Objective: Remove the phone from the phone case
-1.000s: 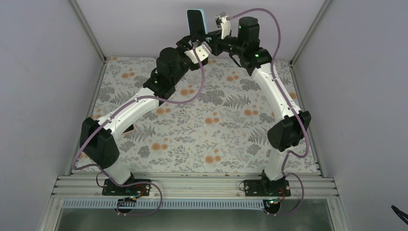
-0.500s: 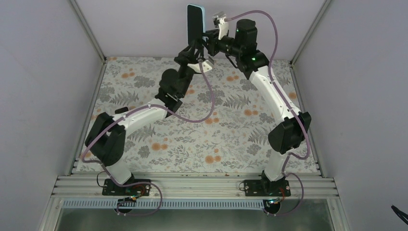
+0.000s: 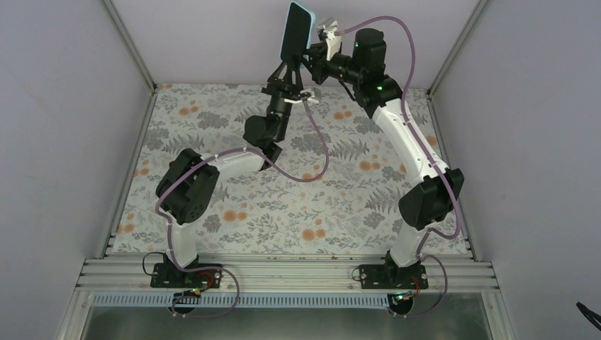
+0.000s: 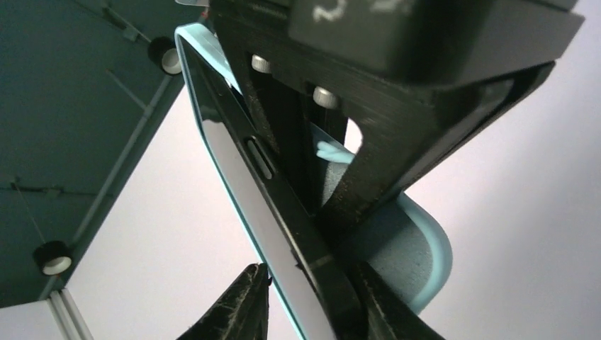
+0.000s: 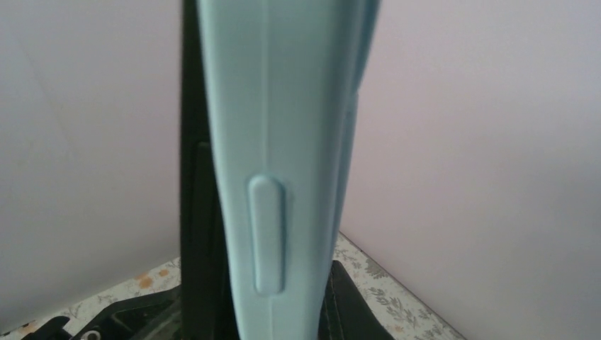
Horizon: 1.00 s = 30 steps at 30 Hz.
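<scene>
Phone (image 3: 294, 35): one, black, screen glossy. It is held up in the air over the far edge of the table (image 3: 283, 191), close to the back wall, with its top tilted to the right. It is still seated in the case along its long edge (image 4: 234, 163).
Phone case (image 3: 310, 21): one, light blue. In the left wrist view its lower corner (image 4: 418, 255) curves away from the phone's back. The right wrist view shows its side wall edge-on (image 5: 283, 106), with the phone as a dark strip to the left (image 5: 190, 106).
Left gripper (image 3: 289, 71): under the phone, fingers narrow (image 4: 244, 304), one on each face of the cased phone, closing on it.
Right gripper (image 3: 310, 55): at the case's right edge, and its black body fills the top of the left wrist view. Can't tell whether its fingers pinch the case.
Writing: white characters on that body (image 4: 354, 7), cut off by the frame edge and not readable.
Buttons: one side button (image 4: 259, 157) on the phone, one raised button cover (image 5: 266, 234) on the case.
Screws: two, silver (image 4: 324, 95).
Arms: two.
</scene>
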Each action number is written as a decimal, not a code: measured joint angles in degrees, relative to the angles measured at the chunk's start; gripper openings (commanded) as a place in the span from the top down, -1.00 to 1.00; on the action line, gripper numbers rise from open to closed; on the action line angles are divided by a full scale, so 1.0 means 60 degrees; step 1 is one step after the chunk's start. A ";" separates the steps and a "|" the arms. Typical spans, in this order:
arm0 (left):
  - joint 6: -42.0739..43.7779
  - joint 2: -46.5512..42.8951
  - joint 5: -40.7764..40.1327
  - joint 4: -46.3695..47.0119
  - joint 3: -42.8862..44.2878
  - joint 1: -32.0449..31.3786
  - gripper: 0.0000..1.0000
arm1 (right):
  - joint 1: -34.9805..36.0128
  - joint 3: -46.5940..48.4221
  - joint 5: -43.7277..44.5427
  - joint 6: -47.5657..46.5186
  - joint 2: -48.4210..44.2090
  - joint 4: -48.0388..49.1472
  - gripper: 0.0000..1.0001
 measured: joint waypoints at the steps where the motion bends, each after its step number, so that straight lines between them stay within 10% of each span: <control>1: 0.0073 0.0058 0.0007 0.0055 0.0066 0.0000 0.57 | -0.0015 -0.0018 -0.0055 -0.0098 -0.0036 0.0000 0.94; 9: 0.0098 0.0098 0.0142 0.0382 0.0219 -0.0007 0.95 | -0.0033 -0.0076 -0.0306 -0.0375 -0.0211 0.0069 0.94; 19: -0.1377 -0.2091 0.0182 -0.1912 -0.1880 -0.0036 0.95 | 0.0051 0.0178 0.0080 -0.0688 -0.0087 -0.1373 0.94; 30: -0.1869 -0.6532 -0.1173 -0.4153 -0.4044 0.0652 0.95 | -0.3162 -0.0754 0.5067 -0.3923 0.0947 -0.4386 0.93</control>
